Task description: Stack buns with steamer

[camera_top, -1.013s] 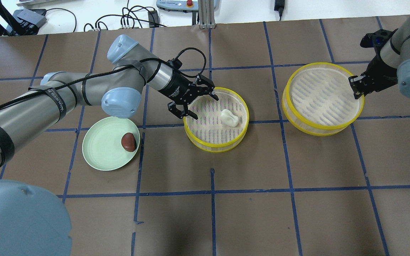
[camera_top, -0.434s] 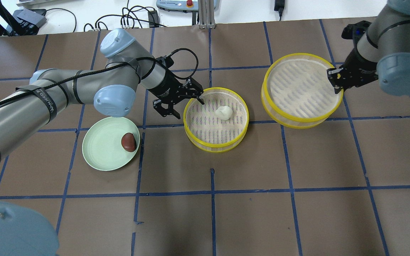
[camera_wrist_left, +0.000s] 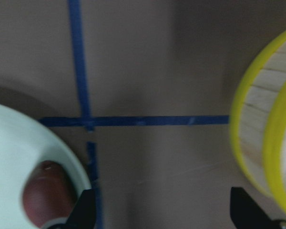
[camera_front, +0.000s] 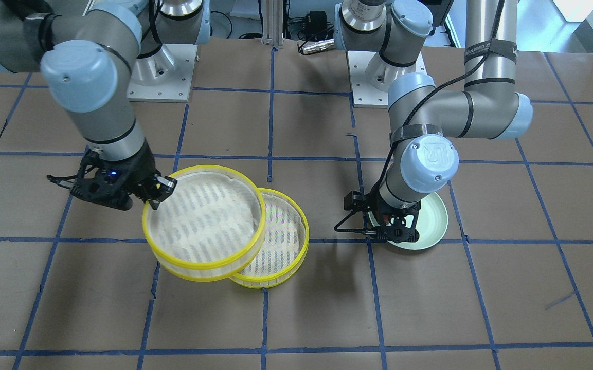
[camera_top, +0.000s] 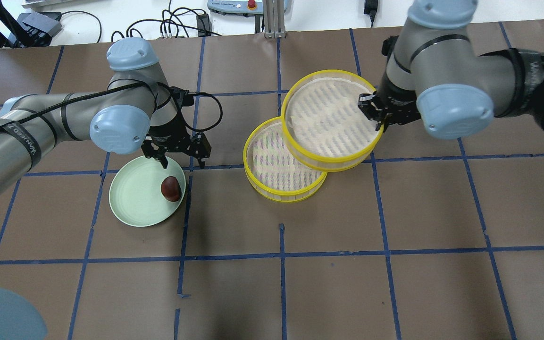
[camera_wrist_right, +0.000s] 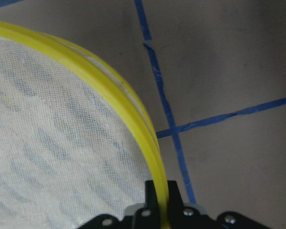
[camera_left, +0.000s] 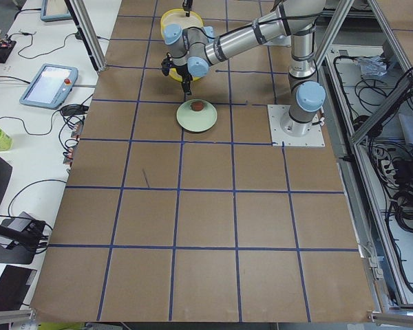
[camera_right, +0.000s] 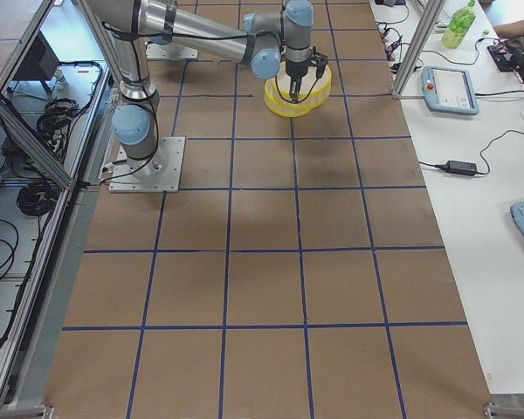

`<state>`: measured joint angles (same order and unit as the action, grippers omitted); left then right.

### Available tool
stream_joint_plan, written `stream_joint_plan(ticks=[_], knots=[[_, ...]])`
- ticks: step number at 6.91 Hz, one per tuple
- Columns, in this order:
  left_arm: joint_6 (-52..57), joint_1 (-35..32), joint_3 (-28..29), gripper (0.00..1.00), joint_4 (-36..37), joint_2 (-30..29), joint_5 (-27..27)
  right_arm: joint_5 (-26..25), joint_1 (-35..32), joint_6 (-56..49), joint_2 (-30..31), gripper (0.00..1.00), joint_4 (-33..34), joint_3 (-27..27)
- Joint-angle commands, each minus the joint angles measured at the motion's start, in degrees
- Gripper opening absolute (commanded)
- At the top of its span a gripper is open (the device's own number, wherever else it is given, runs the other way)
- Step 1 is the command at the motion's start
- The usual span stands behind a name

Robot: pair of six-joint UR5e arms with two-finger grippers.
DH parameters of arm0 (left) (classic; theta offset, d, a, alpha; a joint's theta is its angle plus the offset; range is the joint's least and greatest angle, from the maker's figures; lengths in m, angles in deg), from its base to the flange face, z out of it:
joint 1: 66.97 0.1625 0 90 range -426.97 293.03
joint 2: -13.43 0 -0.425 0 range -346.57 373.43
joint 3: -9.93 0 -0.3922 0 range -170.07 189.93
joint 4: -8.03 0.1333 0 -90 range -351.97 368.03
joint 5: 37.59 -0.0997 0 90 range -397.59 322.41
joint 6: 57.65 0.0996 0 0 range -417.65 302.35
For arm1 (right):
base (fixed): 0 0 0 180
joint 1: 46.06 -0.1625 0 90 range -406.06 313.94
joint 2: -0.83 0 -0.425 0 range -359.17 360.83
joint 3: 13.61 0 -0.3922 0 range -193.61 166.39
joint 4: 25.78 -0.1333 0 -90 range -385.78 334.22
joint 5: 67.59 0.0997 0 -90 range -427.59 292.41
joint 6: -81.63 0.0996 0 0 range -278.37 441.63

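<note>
Right gripper [camera_top: 375, 115] is clamping the top steamer tray [camera_top: 328, 118] by its rim, partly over the lower tray [camera_top: 272, 174]. Left gripper [camera_top: 182, 160] is hanging fingers-spread by the brown bun [camera_top: 171, 188]; its arm strap [camera_top: 25, 141] is showing "WANEED".

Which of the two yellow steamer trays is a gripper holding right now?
The upper steamer tray, partly overlapping the other one. The right gripper pinches its rim and holds it raised, while the lower steamer tray lies flat on the table.

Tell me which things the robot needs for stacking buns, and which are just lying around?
Needed: lifted steamer tray, clamped in right gripper; lower steamer tray; reddish-brown bun on green plate; open left gripper above it.
Lying about: cables, teach pendant, power adapter, green bottle.
</note>
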<state>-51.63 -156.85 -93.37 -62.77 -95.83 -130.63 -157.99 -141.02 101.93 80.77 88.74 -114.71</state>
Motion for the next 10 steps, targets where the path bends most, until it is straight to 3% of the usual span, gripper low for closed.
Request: stream_joint_plan(ticks=[1, 2, 4, 6, 10], knots=[[3.2, 1.0, -3.1, 1.0, -0.5, -0.1, -6.9, -0.2, -6.7, 9.5, -3.5, 0.04, 0.7, 0.4], [3.1, 1.0, -4.0, 0.85, -0.4, -1.5, -7.1, -0.4, -7.3, 10.2, -4.7, 0.04, 0.9, 0.6], [2.7, 1.0, -4.2, 0.85, 0.0, -1.5, -6.4, -0.4, -7.9, 10.3, -6.3, 0.04, 0.8, 0.7], [2.4, 1.1, -3.8, 0.77, 0.0, -1.5, -3.6, -2.0, -7.9, 9.2, -7.0, 0.04, 0.9, 1.0], [-0.8, 1.5, -3.6, 0.77, 0.0, -1.9, -2.9, -1.2, -7.8, 9.8, -7.4, 0.06, 0.9, 1.7]])
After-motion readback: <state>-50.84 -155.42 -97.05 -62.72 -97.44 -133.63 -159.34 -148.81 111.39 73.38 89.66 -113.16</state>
